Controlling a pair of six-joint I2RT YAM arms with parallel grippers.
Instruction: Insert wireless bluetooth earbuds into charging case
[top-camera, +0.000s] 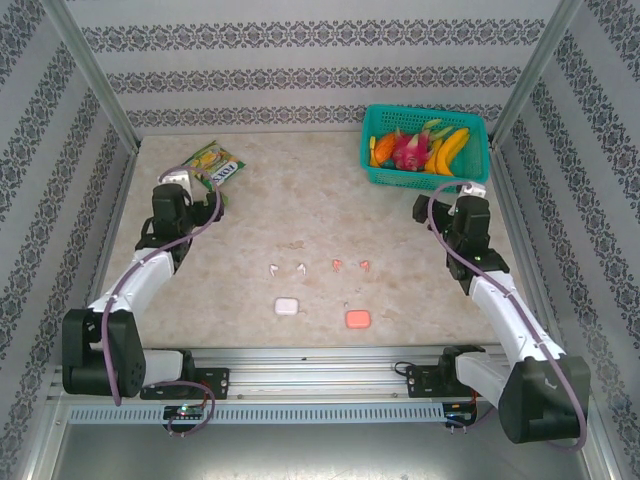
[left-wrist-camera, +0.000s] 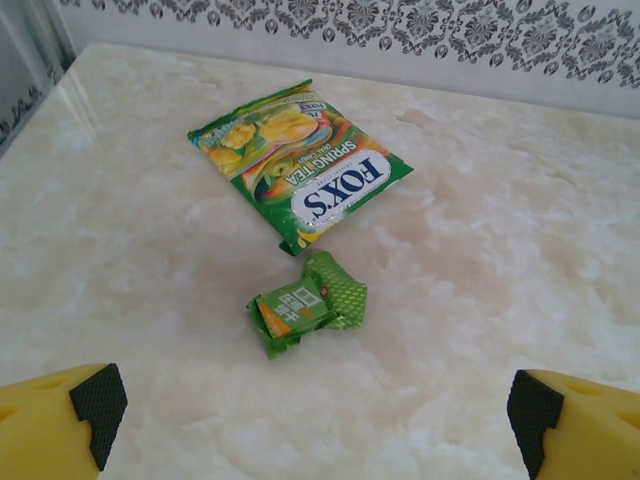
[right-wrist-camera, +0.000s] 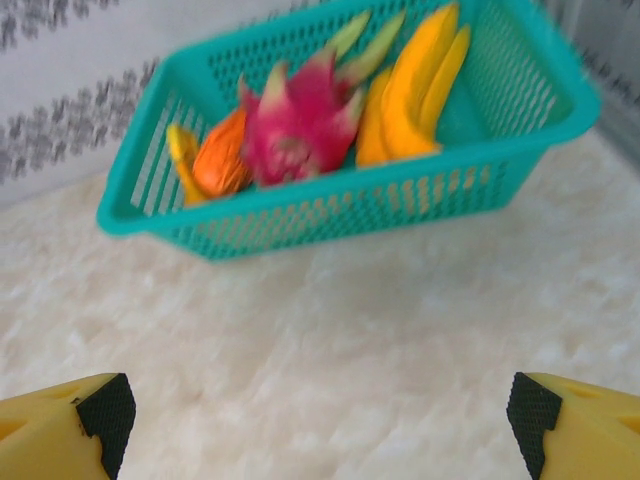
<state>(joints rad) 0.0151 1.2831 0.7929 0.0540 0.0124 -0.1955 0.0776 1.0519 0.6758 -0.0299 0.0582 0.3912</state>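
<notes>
With the left gripper and right gripper both spread wide and empty at the far sides, the best move is nearward to the tiny earbuds mid-table, just beyond the white case and coral case — pinching one squarely.

The beige marbled table carries a teal mesh basket upper right, a green packet upper left, and at centre white earbuds, coral-pink earbuds, a white case and a coral case.

four earbuds, two cases, one basket
</notes>
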